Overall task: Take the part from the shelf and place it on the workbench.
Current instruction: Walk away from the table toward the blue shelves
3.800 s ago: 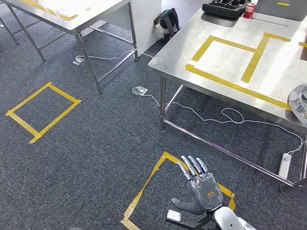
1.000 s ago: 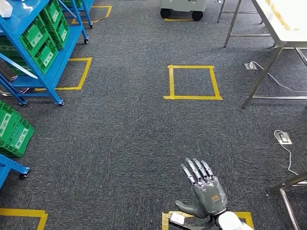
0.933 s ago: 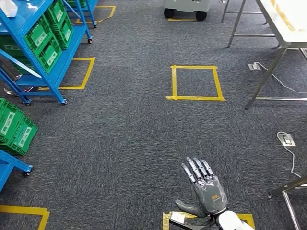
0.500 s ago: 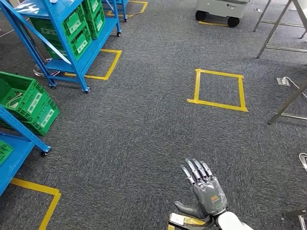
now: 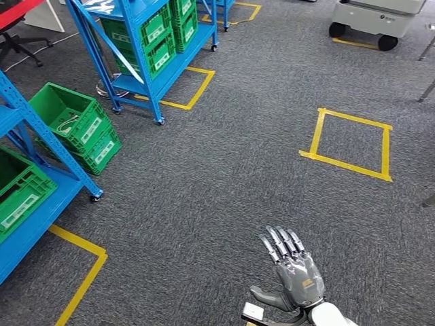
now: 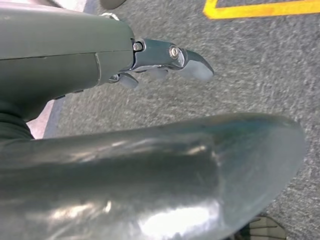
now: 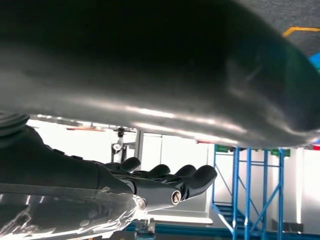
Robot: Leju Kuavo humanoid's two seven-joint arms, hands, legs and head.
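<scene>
My right hand (image 5: 293, 272) is held low in the head view, palm flat, fingers spread, nothing in it. The right wrist view shows the same hand (image 7: 151, 182) with its fingers stretched out and empty. In the left wrist view my left hand (image 6: 113, 150) hangs over the carpet, thumb and fingers apart, holding nothing. A blue shelf rack (image 5: 149, 68) with green bins (image 5: 153, 41) stands at the upper left. A second blue rack (image 5: 30, 197) is close at the left edge. I cannot pick out the part on either rack.
Two stacked green crates (image 5: 77, 125) sit on the floor between the racks. A yellow tape square (image 5: 349, 142) marks the grey carpet to the right, and more tape (image 5: 82, 272) lies at the lower left. A white wheeled cart (image 5: 379, 17) stands at the far right.
The camera has swung left: the steel workbenches have left the picture and the blue racks have come in from the left. My right hand keeps the same open pose.
</scene>
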